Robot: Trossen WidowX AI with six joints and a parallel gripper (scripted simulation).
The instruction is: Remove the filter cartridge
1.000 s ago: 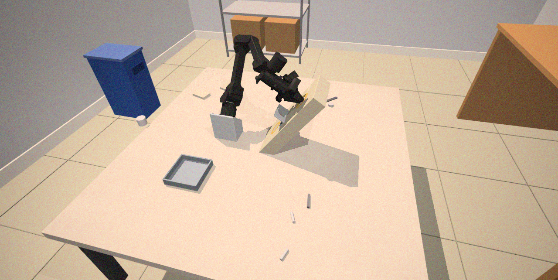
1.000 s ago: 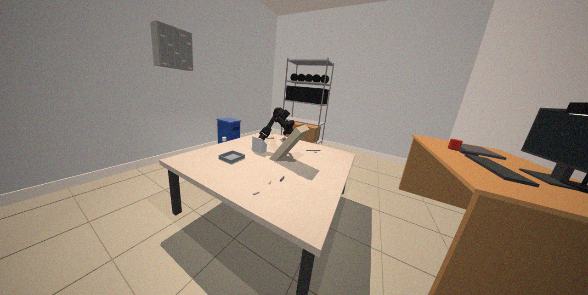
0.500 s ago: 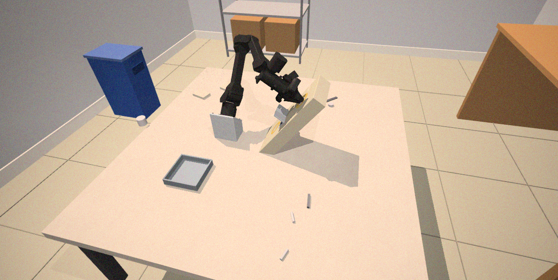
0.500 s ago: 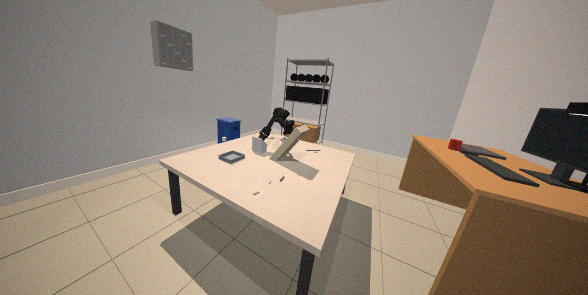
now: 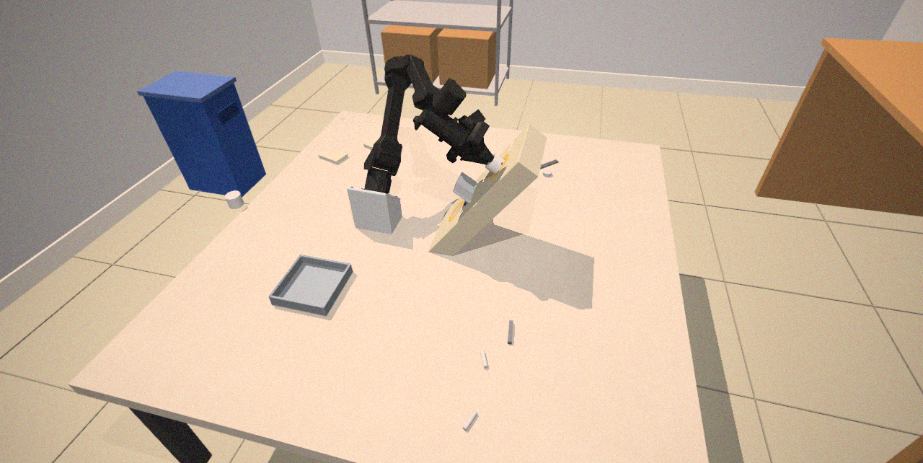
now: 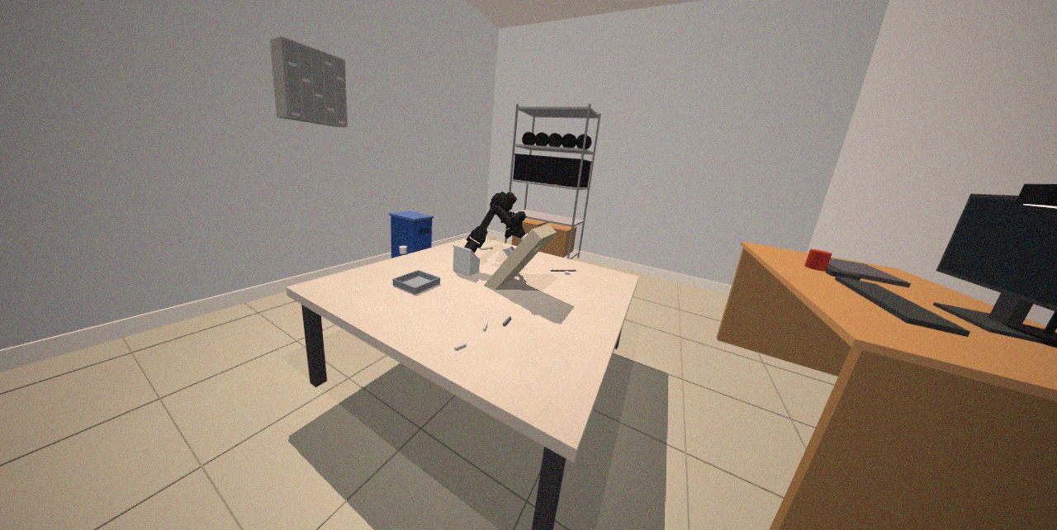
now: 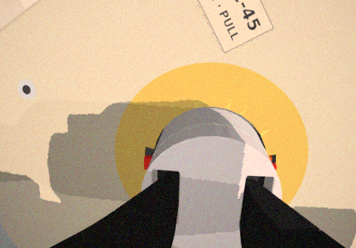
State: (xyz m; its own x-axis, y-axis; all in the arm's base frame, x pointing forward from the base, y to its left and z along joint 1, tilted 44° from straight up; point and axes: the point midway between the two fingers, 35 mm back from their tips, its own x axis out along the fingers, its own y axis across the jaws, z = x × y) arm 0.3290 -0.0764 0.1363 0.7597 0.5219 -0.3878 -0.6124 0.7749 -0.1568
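Observation:
The white round filter cartridge (image 5: pixel 495 165) (image 7: pixel 211 151) stands out of the beige tilted service panel (image 5: pixel 493 205) (image 6: pixel 519 257) (image 7: pixel 93 55). Its side wall shows above the yellow ring in the wrist view, with a red mark at each side. Whether its lower end is still inside the opening is hidden. My gripper (image 7: pixel 210 187) has its two black fingertips in the two face slots and is shut on the cartridge. In the exterior view the panel hides the cartridge. The grey square tray (image 5: pixel 297 307) (image 6: pixel 405 289) lies on the table, with nothing in it.
A grey block (image 5: pixel 464 187) juts from the panel's face below the cartridge. A light grey upright box (image 5: pixel 375 210) (image 6: pixel 465 261) stands at the arm's base. Small sticks lie nearer the table's front, including a dark one (image 5: pixel 510 332) (image 6: pixel 507 320). A dark bar (image 5: pixel 549 164) lies behind the panel.

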